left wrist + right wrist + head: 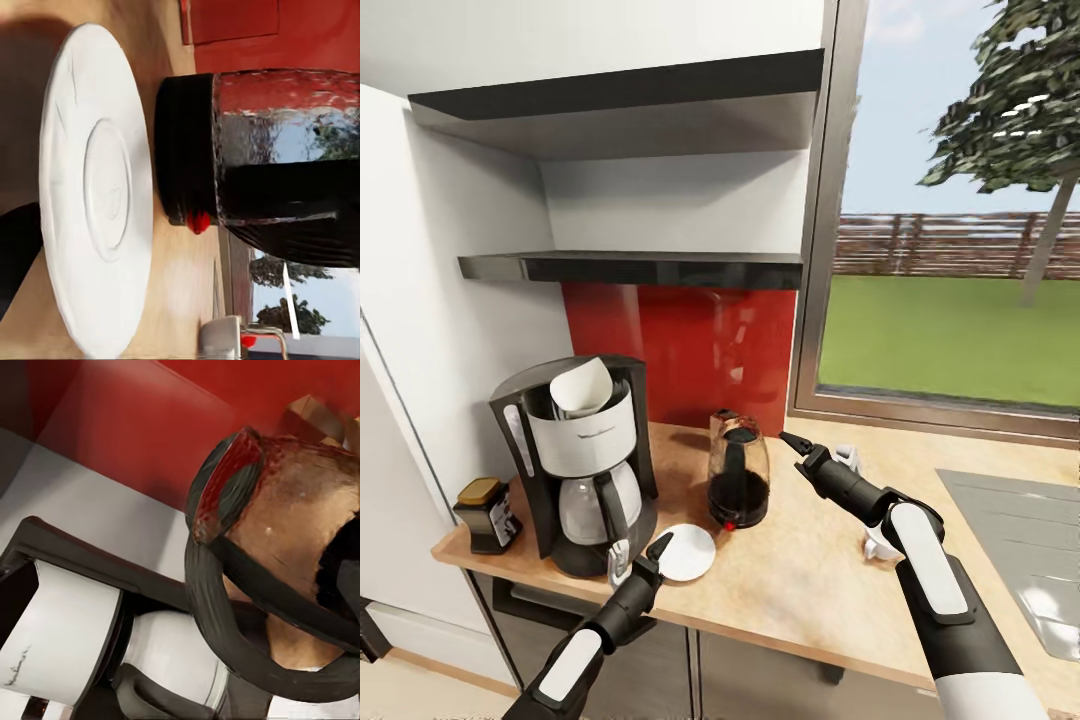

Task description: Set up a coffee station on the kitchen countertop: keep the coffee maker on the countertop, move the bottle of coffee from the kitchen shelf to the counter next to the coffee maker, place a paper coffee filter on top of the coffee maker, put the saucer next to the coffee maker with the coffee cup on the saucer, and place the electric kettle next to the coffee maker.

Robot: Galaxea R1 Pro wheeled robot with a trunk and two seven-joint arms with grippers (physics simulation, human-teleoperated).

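Five task things stand along the kitchen countertop [800, 590]: bottle of coffee [488, 513], coffee maker [582, 462] topped by the paper coffee filter [582, 388], saucer [685, 551] just beside the spread left gripper [643, 560], electric kettle [737, 468] near the right gripper [795, 444], which is open and empty.

A home kitchen: a wood counter [830, 590] with a coffee maker [585, 465], kettle [738, 470] and sink [1030, 540], red backsplash [680, 350], wall shelves [640, 268], garden window [960, 200].
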